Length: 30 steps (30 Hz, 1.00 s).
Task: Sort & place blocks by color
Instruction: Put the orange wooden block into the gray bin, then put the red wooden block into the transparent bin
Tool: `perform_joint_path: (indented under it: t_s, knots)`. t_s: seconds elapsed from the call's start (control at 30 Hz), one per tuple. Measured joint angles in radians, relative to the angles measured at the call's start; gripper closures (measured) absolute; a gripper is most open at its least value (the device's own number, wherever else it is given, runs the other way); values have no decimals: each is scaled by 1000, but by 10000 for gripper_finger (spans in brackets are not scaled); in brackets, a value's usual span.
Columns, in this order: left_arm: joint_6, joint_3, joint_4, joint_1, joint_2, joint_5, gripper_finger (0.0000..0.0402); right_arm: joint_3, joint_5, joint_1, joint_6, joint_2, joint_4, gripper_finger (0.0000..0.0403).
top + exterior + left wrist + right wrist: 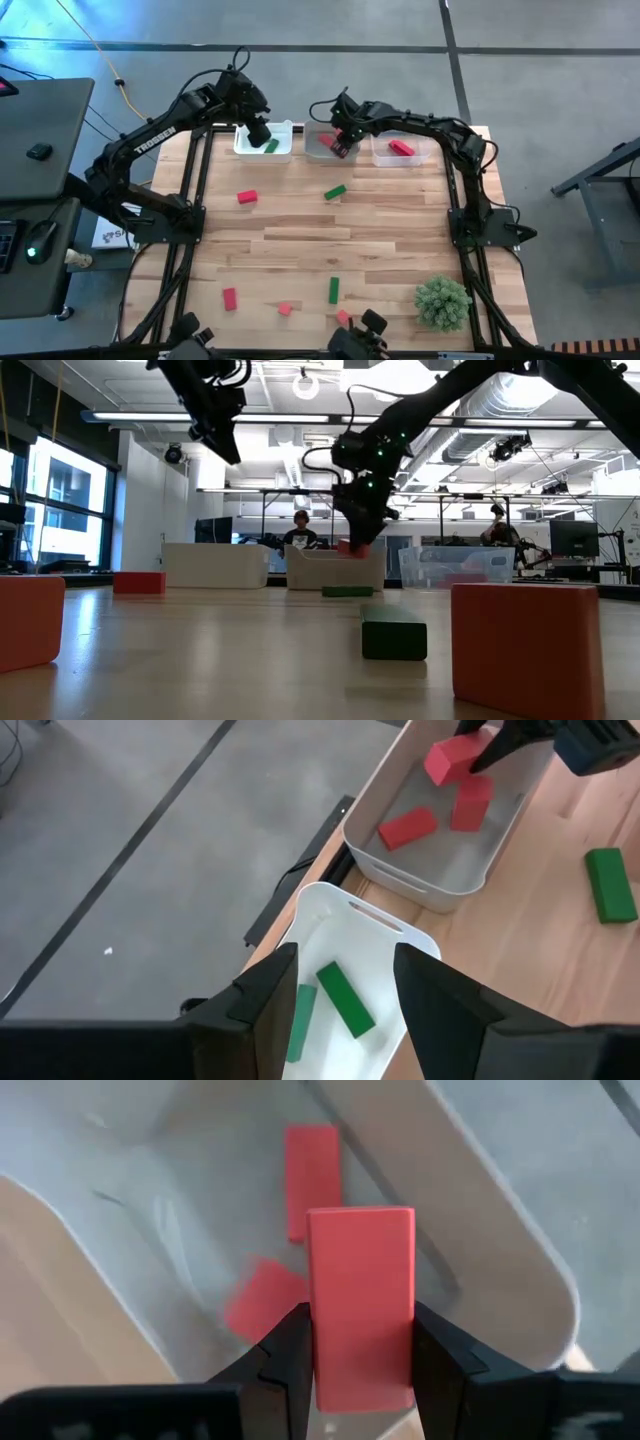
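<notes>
Currently the right fingers (360, 1365) clamp a salmon block (361, 1305) above the middle tray (520, 1270).

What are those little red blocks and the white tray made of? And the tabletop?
Red blocks: solid matte colour with crisp edges, likely painted wood or plastic; I can't tell which. White tray: smooth, slightly glossy, rounded rim, apparently moulded plastic. Tabletop: pale wood, with visible planks and grain.

Left pincer (335, 995) agape and empty at the table's far edge, right pincer (360, 1365) beside it, clamped.
</notes>
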Motion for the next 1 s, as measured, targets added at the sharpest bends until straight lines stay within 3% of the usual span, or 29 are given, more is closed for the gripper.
perform_joint_path:
  t_s: [0.23,0.53,1.0]
  knots:
    - [-9,0,-5,-9,6,11,245,-6,38,-2,14,0,-7,298]
    - [-10,0,-5,-11,6,11,245,-6,-5,0,17,0,-24,298]
    - [-10,0,-8,-11,6,11,245,-6,-6,5,43,0,-26,226]
